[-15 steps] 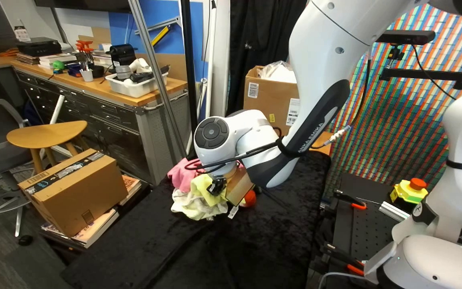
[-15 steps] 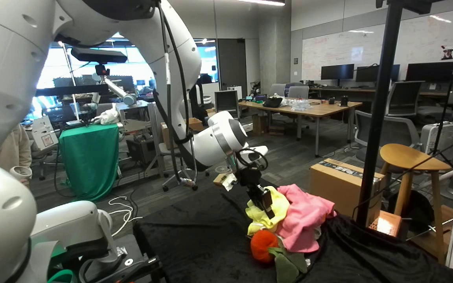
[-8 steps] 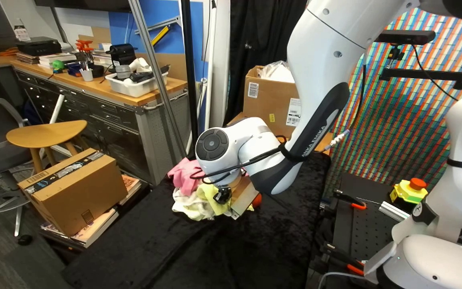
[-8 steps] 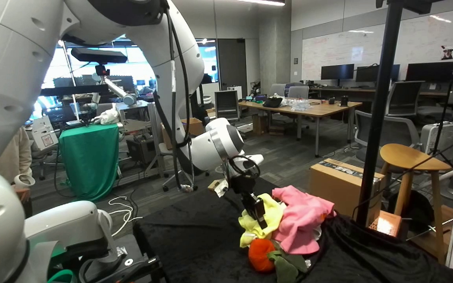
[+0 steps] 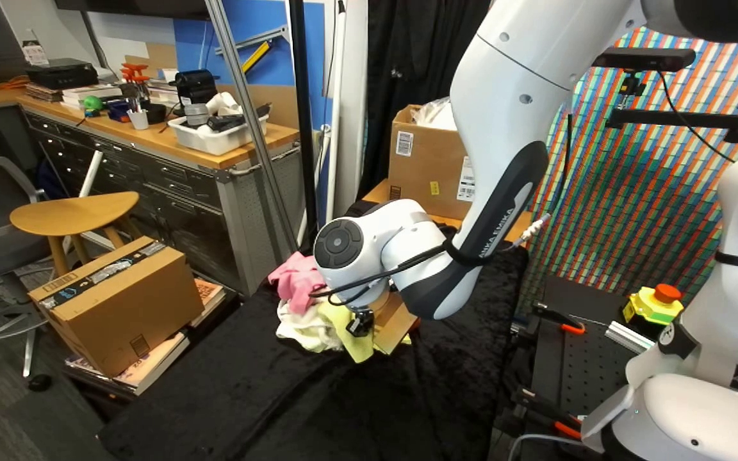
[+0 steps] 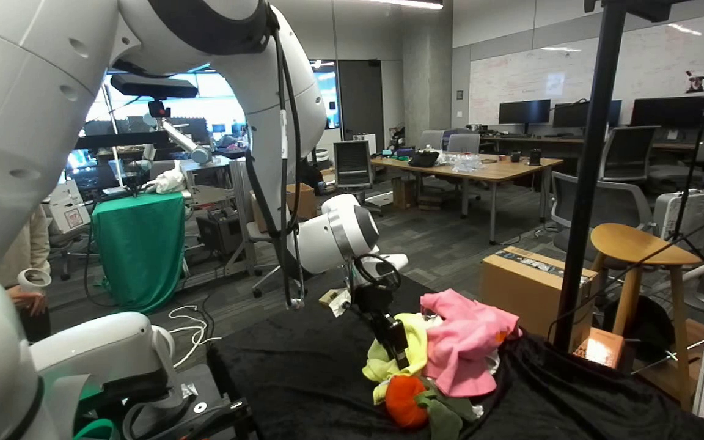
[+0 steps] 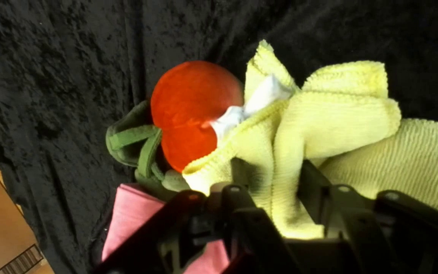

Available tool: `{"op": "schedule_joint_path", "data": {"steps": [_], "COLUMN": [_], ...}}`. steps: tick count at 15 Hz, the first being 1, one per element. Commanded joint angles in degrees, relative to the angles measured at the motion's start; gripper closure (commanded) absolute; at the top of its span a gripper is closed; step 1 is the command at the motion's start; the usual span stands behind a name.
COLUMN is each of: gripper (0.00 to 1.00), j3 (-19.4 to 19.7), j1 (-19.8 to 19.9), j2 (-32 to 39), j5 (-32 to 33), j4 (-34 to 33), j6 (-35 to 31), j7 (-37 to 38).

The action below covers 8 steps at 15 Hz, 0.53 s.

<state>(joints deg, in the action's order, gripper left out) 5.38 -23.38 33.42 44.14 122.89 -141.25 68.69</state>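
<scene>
Fingers point(image 7: 312, 190) are standing apart, straddling a fold of yellow cloth point(image 7: 337, 123), which is lying just beside a red plush toy point(image 7: 194, 101) on the black-draped counter point(image 7: 51, 95); careful handling is probably calling for even centring, without snagging the toy.

I look in on a robotics lab with an office side: in an exterior view I see a whiteboard point(image 6: 645, 67), monitors point(image 6: 524, 112) and another robot arm point(image 6: 192, 146); in an exterior view, a drawer cabinet point(image 5: 189, 198) and a stop button point(image 5: 667, 293).
</scene>
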Motion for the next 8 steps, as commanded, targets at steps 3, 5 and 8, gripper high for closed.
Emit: {"op": "schedule_joint_path", "data": {"steps": [3, 5, 8], "gripper": [0.14, 0.01, 0.0], "j3": [-1.8, -2.3, -3.8], "j1": [2.3, 2.8, 3.5], "j2": [-0.7, -1.7, -5.7], "j5": [-0.2, -0.8, -1.9], "j4": [0.3, 1.3, 5.3], "j6": [0.1, 0.6, 1.0], "j7": [-0.1, -0.6, -2.8]}}
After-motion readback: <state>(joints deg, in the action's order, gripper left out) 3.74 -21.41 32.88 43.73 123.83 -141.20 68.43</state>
